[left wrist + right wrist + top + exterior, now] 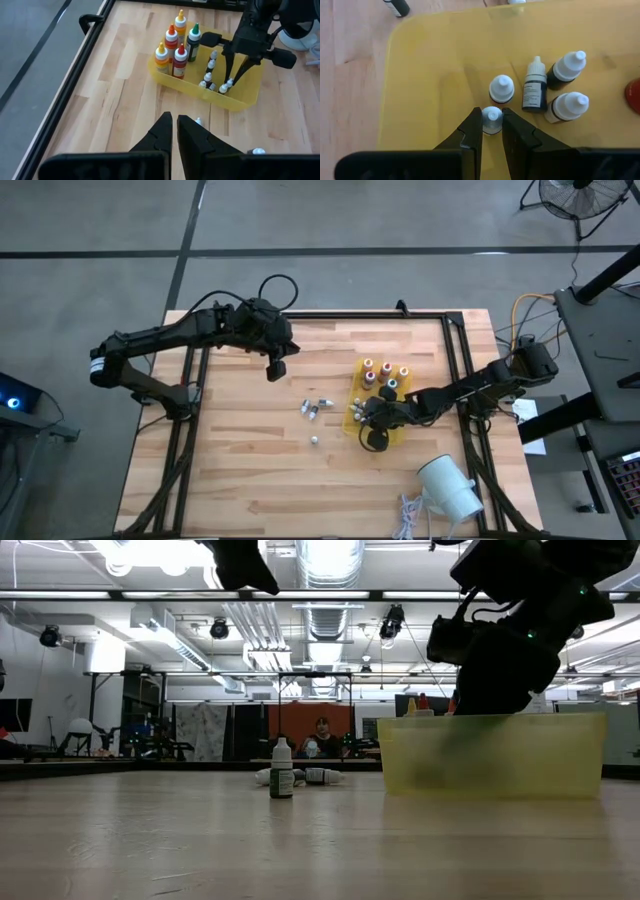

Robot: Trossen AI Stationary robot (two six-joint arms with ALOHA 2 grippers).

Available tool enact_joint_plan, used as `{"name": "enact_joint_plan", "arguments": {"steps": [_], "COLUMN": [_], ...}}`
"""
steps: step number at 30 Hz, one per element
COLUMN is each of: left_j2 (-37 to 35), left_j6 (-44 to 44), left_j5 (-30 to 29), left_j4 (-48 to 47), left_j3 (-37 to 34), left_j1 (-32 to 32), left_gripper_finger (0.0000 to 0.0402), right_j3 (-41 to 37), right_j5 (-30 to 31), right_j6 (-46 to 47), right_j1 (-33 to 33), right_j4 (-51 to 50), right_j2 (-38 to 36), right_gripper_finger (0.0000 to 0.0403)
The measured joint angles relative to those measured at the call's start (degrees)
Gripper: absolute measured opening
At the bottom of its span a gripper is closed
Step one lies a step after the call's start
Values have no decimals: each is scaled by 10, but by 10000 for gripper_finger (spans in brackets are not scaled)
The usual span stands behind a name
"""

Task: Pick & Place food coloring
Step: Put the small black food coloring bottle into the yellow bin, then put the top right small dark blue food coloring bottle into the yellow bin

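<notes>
A wooden table point(250, 470) bears a yellow tray point(352, 418), loose vials point(315, 408) and a white cylinder point(450, 488).

Pale wood-plank table point(250, 470), matt; translucent yellow plastic tray point(435, 75), smooth; small vials point(536, 85) glossy plastic with white caps.

Left arm point(170, 335): black, slim jointed links, a white band at its base end, a black cable looped over the wrist.

Right arm point(470, 385): black, same build, thick dark joint housings; small green lights on the wrist block in the low view.

Left gripper point(175, 131): two matte black fingers, angular and tapering to blunt tips, on a broad black block.

Right gripper point(492, 125): identical black wedge-shaped fingers with flat inner faces.
</notes>
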Motion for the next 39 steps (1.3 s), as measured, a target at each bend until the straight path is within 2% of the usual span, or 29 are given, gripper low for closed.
{"name": "enact_joint_plan", "arguments": {"steps": [5, 15, 21, 29, 39], "left_j2": [0, 0, 0, 0, 0], "left_j6": [-6, -6, -6, -2, -27], "left_j5": [0, 0, 0, 0, 9], "left_j4": [-3, -2, -2, -4, -19], "left_j3": [0, 0, 0, 0, 0], "left_j1": [0, 0, 0, 0, 0], "left_gripper_finger": [0, 0, 0, 0, 0], "right_j3": [0, -2, 6, 68, 140], "right_j5": [-1, -6, -9, -8, -4], "right_j6": [0, 24, 32, -10, -73], "right_j1": [0, 0, 0, 0, 0], "right_j4": [0, -3, -17, -177, -201], "right_j2": [0, 0, -19, -63, -78], "right_gripper_finger": [57, 141, 173, 187, 187]}}
